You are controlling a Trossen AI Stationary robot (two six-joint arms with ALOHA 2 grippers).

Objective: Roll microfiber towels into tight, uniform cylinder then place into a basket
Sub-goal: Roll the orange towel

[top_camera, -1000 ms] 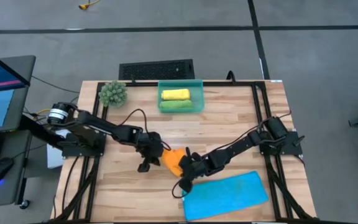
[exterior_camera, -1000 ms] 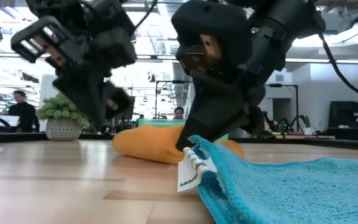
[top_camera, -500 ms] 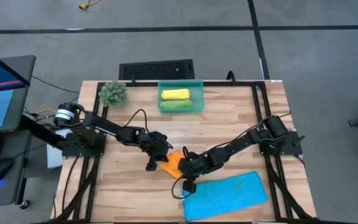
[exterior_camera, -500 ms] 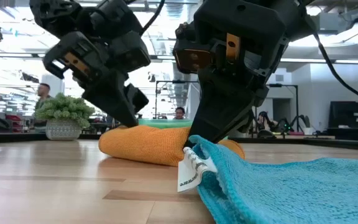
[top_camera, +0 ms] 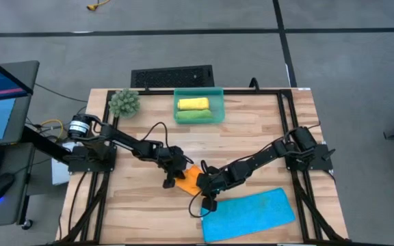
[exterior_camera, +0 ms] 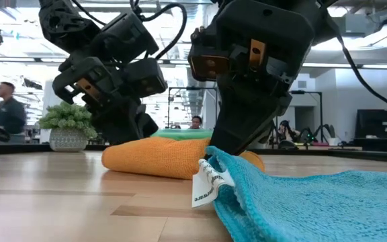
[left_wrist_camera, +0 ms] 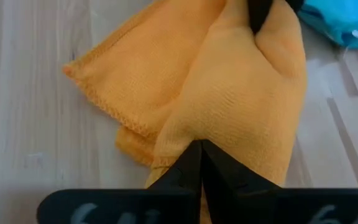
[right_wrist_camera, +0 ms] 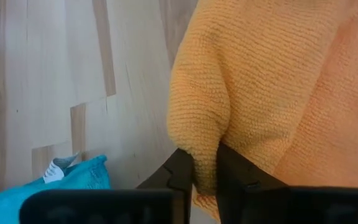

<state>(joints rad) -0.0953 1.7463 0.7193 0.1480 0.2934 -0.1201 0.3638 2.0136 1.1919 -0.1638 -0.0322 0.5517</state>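
Orange cloth, one of the microfiber towels, is seen from above as a small bunched towel point(top_camera: 191, 178) near the middle of the wooden worktop point(top_camera: 252, 130), between the two arms. The left gripper point(top_camera: 172, 179) is set at its left edge and the right gripper point(top_camera: 204, 184) at its right edge. A blue towel point(top_camera: 248, 214) is spread flat just beside it, toward the near right corner. The basket point(top_camera: 198, 91) stands at the far edge, with a yellow roll point(top_camera: 192, 104) and a green roll point(top_camera: 193, 115) laid inside. A spiky plant ball point(top_camera: 124, 102) sits to the basket's left.

In the low view, the orange towel point(exterior_camera: 160, 156) lies as a low mound on the worktop, both grippers down on it, and the blue towel point(exterior_camera: 301, 202) with its white tag point(exterior_camera: 205, 187) lies in front.

In the left wrist view, the left gripper point(left_wrist_camera: 201, 163) is pressed together on the orange towel point(left_wrist_camera: 229, 106).

In the right wrist view, a fold of orange towel point(right_wrist_camera: 260, 81) is pinched by the right gripper point(right_wrist_camera: 205, 169), its fingers point(right_wrist_camera: 234, 171) narrowly parted.
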